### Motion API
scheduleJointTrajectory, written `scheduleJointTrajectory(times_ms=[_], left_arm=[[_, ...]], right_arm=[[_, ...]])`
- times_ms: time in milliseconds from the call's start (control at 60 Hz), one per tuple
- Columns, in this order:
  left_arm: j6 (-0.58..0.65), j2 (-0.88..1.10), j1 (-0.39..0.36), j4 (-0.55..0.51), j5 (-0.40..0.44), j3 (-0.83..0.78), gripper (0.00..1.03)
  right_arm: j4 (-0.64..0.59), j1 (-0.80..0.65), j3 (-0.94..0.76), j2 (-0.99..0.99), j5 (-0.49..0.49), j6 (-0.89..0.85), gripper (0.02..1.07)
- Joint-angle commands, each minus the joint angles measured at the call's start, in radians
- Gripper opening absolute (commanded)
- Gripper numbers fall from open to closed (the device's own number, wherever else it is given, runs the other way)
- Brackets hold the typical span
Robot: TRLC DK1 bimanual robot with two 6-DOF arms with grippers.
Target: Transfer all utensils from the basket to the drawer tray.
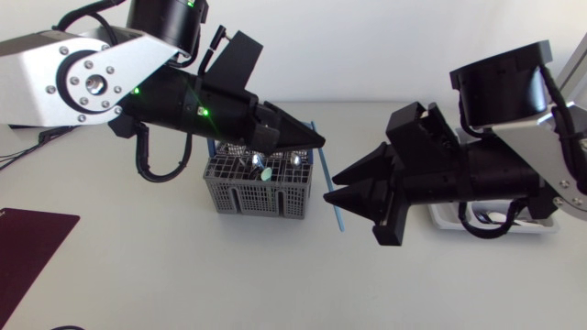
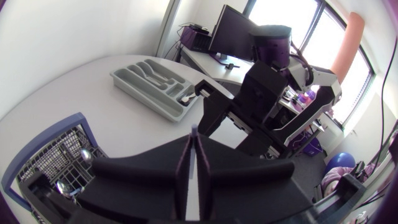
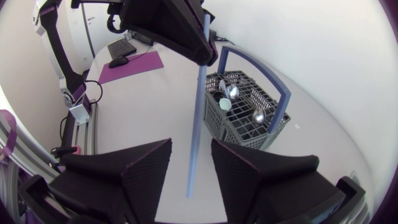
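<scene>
A thin blue utensil (image 1: 336,213) hangs upright from my left gripper (image 1: 316,140), which is shut on its upper end just right of the basket. In the left wrist view the fingers (image 2: 184,163) press on the blue strip (image 2: 194,155). My right gripper (image 1: 334,186) stands around the utensil's lower half. In the right wrist view the utensil (image 3: 195,124) passes between its fingers (image 3: 149,168) with a gap on each side, so that gripper (image 3: 191,146) is open. The grey basket (image 1: 240,197) holds several spoons (image 1: 259,165). The grey drawer tray (image 2: 155,84) lies behind my right arm.
The basket has a blue handle (image 3: 255,68) standing over it. A dark purple mat (image 1: 27,247) lies at the table's front left. A strip of the tray (image 1: 448,218) shows under my right arm in the head view.
</scene>
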Motion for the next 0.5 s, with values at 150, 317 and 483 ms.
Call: scheduleJointTrajectory(times_ms=[150,317,483], left_arm=[[-0.024,0.014,-0.005,0.011,0.012,0.028,0.04],[-0.030,0.012,-0.006,0.016,0.012,0.024,0.04],[-0.032,0.010,-0.006,0.017,0.015,0.021,0.04]], right_arm=[[0.000,0.011,0.005,0.019,-0.012,0.023,0.24],[-0.006,0.015,0.007,0.031,-0.015,0.025,0.18],[-0.007,0.019,0.008,0.040,-0.015,0.025,0.13]])
